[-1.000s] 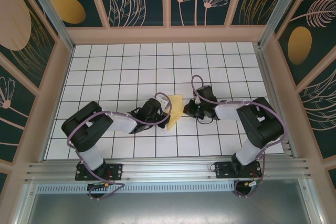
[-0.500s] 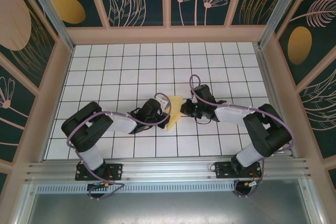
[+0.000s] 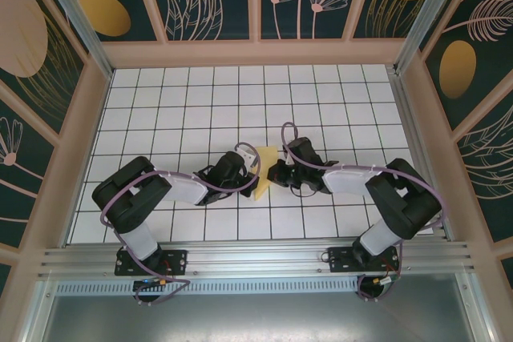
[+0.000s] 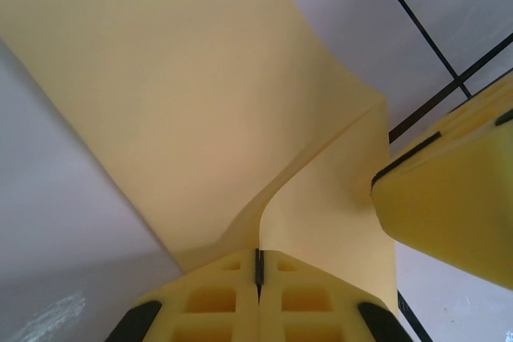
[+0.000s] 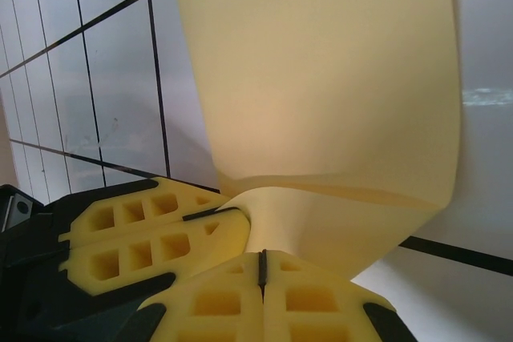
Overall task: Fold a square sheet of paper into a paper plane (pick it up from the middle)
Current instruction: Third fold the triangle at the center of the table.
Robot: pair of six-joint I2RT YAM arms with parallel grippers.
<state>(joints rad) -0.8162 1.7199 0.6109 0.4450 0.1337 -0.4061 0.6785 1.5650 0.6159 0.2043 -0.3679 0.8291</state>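
At the centre of the top view, the paper (image 3: 264, 185) is pinched from both sides, with the left tool (image 3: 254, 167) and the right tool (image 3: 277, 172) each clamped shut on it, nose to nose. The bowed sheet's long axis runs up and down the frame above the worktop (image 3: 200, 110). It lies squarely between the tools, so neither arm is judged nearer.

The sheet of paper (image 3: 268, 156) is plain yellow; the table (image 3: 200, 94) white, black-gridded.
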